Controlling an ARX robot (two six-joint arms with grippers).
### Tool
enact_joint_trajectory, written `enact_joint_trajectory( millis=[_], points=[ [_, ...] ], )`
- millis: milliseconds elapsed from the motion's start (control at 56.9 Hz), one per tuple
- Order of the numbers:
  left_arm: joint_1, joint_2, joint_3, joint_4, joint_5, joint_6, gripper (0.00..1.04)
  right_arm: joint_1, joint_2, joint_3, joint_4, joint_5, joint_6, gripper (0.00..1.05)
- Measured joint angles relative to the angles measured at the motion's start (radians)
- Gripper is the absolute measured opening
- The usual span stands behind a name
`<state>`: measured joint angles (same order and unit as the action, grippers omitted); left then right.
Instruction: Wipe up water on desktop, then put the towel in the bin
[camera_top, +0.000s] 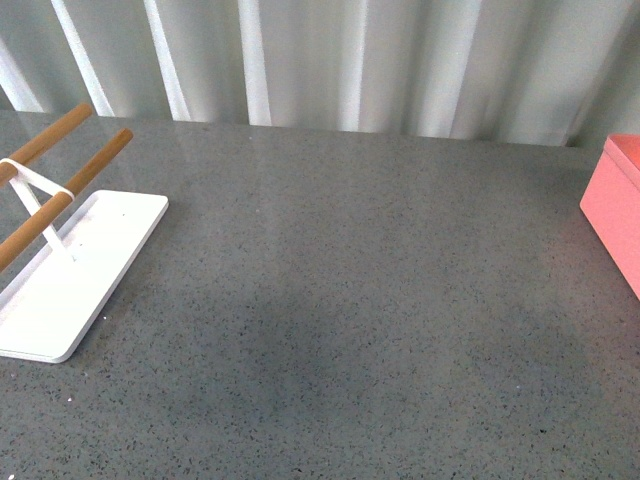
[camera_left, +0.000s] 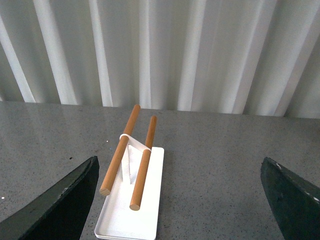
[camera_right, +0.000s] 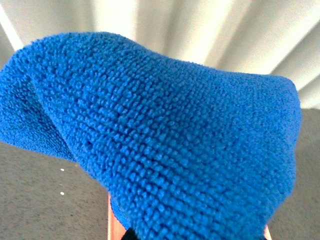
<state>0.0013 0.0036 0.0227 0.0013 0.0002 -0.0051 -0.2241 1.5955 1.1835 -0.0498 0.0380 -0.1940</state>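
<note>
Towel hangs bunched at the right end effector, whose grip I cannot tell. Bin sits just beneath it, far right.

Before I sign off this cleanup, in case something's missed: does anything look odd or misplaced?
The blue towel fills most of the right wrist view, bunched close to the camera. The desktop shows no clear puddle, only a faint darker patch, damp or shadow.
</note>
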Motion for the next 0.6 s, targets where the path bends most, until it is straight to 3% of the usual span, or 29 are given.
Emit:
enact_joint_trajectory(
  millis=[299, 598],
  points=[
    [0.0, 0.0, 0.0, 0.0, 0.0, 0.0, 0.98, -0.109, 0.125, -0.068, -0.015, 0.084, 0.042, 0.05],
    [0.0, 0.0, 0.0, 0.0, 0.0, 0.0, 0.98, -0.176, 0.235, -0.04, -0.171, 0.123, 0.158, 0.05]
  ],
)
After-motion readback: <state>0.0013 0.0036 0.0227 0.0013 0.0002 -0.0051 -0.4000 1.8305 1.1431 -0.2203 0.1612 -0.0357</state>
